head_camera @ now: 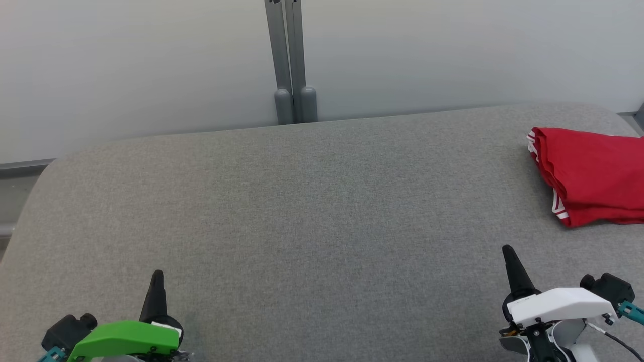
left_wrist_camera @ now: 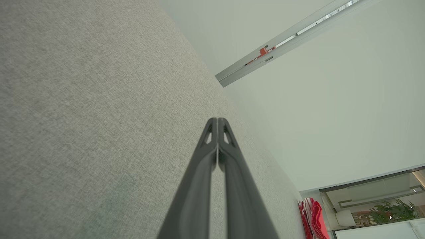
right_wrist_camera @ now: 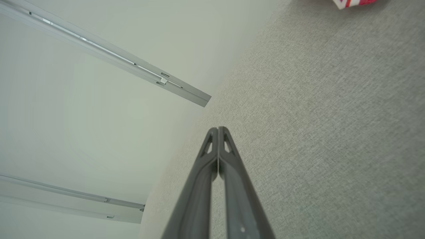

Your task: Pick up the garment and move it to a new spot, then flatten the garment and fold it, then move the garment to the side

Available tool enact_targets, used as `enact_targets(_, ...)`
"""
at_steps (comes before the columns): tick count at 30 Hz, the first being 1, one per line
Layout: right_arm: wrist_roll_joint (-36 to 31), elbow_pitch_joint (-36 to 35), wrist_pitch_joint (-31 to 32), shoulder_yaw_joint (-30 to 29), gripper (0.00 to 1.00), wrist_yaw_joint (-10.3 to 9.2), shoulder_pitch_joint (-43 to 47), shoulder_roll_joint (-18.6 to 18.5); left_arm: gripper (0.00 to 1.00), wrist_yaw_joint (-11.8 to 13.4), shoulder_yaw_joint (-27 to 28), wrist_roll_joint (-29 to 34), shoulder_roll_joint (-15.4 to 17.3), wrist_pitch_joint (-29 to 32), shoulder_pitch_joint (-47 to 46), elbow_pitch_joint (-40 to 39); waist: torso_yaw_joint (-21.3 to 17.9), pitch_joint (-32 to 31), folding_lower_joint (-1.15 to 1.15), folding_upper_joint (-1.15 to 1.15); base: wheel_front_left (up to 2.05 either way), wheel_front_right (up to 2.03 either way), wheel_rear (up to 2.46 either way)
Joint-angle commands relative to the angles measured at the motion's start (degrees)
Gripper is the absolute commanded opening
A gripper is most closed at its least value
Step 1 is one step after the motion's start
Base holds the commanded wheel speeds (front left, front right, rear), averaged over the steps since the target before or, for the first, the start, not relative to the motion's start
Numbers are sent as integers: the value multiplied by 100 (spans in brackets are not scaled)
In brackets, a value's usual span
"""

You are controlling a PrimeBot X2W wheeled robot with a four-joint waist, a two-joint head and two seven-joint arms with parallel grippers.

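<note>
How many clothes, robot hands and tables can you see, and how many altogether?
Clothes: 1, the red garment
Robot hands: 2, left gripper and right gripper
Tables: 1, the grey padded table
Total: 4

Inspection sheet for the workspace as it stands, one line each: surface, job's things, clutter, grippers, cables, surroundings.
Surface: grey fabric tabletop, flat, with rounded far corners.
Job's things: red garment with white trim, lying in folded layers at the far right, cut off by the head view's edge.
Clutter: nothing seen.
Grippers: left gripper and right gripper both shut, holding nothing, over the near edge, apart from the garment.
Cables: thin dark cable at the right wrist.
Surroundings: pale wall panels and a grey post behind the table; a plant behind glass in the left wrist view.
</note>
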Motion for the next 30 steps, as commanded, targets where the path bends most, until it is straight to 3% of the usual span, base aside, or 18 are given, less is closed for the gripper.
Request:
enact_targets(1, 166, -95, 38, -42, 0, 3, -157, -26, 0, -56, 60, -157, 22, 41, -161, -76, 1, 6, 0, 0, 0, 0, 0)
enact_targets(30, 1713, -216, 467, -290, 0, 3, -255, -34, 0, -227, 337, -1625, 30, 477, -355, -206, 11, 120, 0, 0, 0, 0, 0)
